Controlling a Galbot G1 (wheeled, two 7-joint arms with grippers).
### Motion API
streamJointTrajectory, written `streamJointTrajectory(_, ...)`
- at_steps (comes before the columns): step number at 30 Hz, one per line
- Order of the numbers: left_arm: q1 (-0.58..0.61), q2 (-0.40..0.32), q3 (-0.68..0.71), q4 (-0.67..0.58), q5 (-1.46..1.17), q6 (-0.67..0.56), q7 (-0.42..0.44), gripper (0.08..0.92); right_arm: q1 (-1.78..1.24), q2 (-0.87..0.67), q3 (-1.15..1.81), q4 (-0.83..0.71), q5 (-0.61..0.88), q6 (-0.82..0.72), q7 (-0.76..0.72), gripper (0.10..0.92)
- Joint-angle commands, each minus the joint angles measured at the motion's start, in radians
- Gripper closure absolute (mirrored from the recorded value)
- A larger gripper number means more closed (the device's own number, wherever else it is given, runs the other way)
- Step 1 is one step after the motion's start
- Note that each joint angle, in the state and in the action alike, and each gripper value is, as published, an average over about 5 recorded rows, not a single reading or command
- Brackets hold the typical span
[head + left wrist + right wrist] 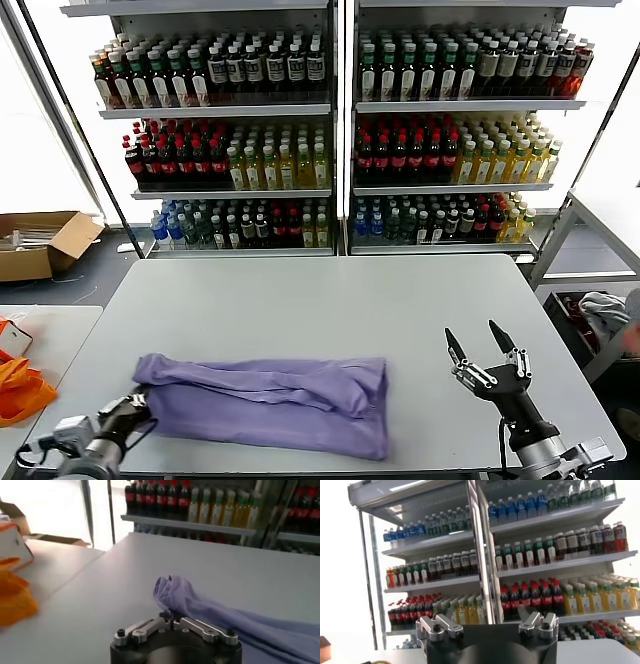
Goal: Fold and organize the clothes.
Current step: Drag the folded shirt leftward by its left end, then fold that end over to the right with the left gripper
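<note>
Orange fabric (20, 390) lay on a side table at the far left, right beside the main worktop (330, 300). A cardboard box (40, 243) sat on the floor beyond it.

Left claw (140, 408) was low at the near left corner of the worktop, its fingers drawn together on the left end of the lavender T-shirt (275, 400). In the left wrist view the claw (171, 620) showed its two fingers pinched tight on a bunched fold of the shirt (172, 592), the cloth rising in a small crumpled peak just past the fingertips.

The T-shirt lay as a long, loosely folded band across the near part of the worktop, from the left claw toward the middle, wrinkled along its far edge, with the right end squared off.

Right claw (488, 345) stood above the near right part of the worktop, well apart from the shirt, fingers spread wide and pointing up, holding nothing. The right wrist view faced the drink shelves (540, 555).

Bottle shelves (340, 130) filled the background.
</note>
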Motion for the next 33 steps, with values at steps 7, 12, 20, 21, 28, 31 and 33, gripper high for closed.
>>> streamJointTrajectory(7,-0.112,0.362,-0.277,0.081,-0.189,-0.048,0.118,0.912,0.014,-0.010,-0.005,0.006,0.014,-0.006,0.004,0.203)
streamJointTrajectory(12,-0.127,0.375,-0.212,-0.016,-0.205,-0.043,0.119,0.912,0.014,-0.014,0.006,0.003,0.024,-0.006,0.006,0.203)
streamJointTrajectory(20,-0.114,0.272,-0.045,-0.153,-0.156,-0.022,0.134,0.912,0.008,-0.010,0.016,0.007,0.025,-0.006,0.006,0.203)
streamJointTrajectory(21,-0.111,0.259,-0.021,-0.156,-0.141,-0.026,0.139,0.912,0.007,-0.009,0.017,0.008,0.024,-0.006,0.006,0.203)
streamJointTrajectory(28,-0.084,0.168,0.157,-0.162,-0.023,-0.061,0.164,0.912,0.003,-0.007,0.020,0.019,0.020,-0.011,0.006,0.203)
streamJointTrajectory(31,-0.067,0.139,0.218,-0.155,0.051,-0.077,0.180,0.912,0.005,-0.006,0.022,0.019,0.020,-0.014,0.008,0.203)
streamJointTrajectory(33,-0.048,0.124,0.251,-0.147,0.099,-0.088,0.194,0.912,0.007,-0.005,0.023,0.017,0.020,-0.015,0.008,0.203)
